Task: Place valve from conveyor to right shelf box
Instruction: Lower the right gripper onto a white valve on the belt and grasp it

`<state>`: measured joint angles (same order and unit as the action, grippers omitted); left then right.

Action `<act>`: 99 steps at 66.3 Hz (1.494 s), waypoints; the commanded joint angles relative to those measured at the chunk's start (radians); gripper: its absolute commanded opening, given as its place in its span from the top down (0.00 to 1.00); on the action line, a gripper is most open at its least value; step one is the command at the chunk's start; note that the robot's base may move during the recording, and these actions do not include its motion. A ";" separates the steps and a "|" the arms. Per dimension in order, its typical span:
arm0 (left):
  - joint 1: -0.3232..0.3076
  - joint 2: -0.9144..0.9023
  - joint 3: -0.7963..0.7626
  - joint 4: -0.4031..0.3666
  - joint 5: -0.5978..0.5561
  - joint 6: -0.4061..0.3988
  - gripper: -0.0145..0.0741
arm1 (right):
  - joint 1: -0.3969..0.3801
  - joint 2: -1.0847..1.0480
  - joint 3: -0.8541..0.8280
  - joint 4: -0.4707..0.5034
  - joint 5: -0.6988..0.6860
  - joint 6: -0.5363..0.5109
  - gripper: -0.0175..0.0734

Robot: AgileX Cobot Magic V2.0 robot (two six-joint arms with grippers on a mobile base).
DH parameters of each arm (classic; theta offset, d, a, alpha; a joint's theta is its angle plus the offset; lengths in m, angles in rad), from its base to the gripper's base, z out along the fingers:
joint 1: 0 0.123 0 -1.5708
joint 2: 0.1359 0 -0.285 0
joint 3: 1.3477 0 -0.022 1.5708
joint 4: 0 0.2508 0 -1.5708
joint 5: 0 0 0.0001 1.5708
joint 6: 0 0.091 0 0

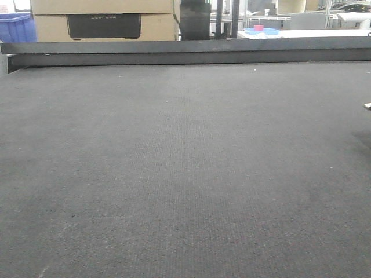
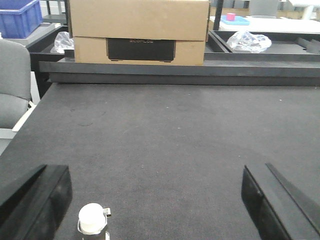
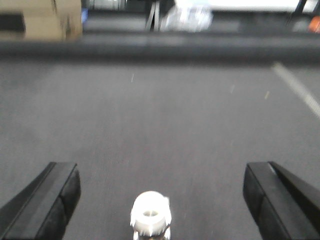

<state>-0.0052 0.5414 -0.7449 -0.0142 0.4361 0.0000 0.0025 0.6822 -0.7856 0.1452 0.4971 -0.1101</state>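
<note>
The conveyor [image 1: 185, 174] is a broad dark grey woven belt with a black rail [image 1: 185, 52] along its far edge. In the left wrist view a valve [image 2: 92, 220] with a white cap stands on the belt at the bottom edge, just inside the left finger [image 2: 37, 197]. My left gripper [image 2: 152, 172] is open and holds nothing. In the right wrist view a white and silver valve [image 3: 150, 214] stands on the belt midway between the fingers, close to the camera. My right gripper [image 3: 160, 170] is open around it without touching. The right shelf box is out of view.
Two stacked cardboard boxes [image 2: 137, 30] stand behind the rail. A blue crate [image 2: 17, 17] sits at the far left and a grey chair [image 2: 12, 85] stands beside the belt's left edge. Crumpled plastic bags [image 2: 248, 41] lie behind the rail. A small white object [image 1: 367, 106] shows at the right edge.
</note>
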 commanded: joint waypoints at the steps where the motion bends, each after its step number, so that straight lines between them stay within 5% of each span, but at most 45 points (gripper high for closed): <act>1: -0.008 0.004 -0.008 -0.004 -0.006 0.000 0.16 | 0.021 0.117 -0.129 -0.012 0.169 -0.012 0.18; 11: -0.008 0.004 -0.008 -0.004 -0.006 0.000 0.16 | 0.027 0.318 -0.335 -0.019 0.431 -0.012 0.18; 24: -0.008 0.004 -0.008 -0.004 -0.006 0.000 0.16 | 0.027 0.516 -0.478 -0.086 0.599 -0.012 0.18; 65: -0.008 0.004 -0.008 -0.004 -0.004 0.000 0.16 | 0.053 0.954 -0.481 -0.092 0.511 -0.014 0.18; 99: -0.008 0.004 -0.008 -0.004 0.017 0.000 0.16 | 0.057 1.008 -0.481 -0.096 0.483 -0.014 0.19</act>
<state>-0.0069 0.5453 -0.7456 -0.0142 0.4510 0.0000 0.0596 1.6941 -1.2590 0.0646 0.9917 -0.1164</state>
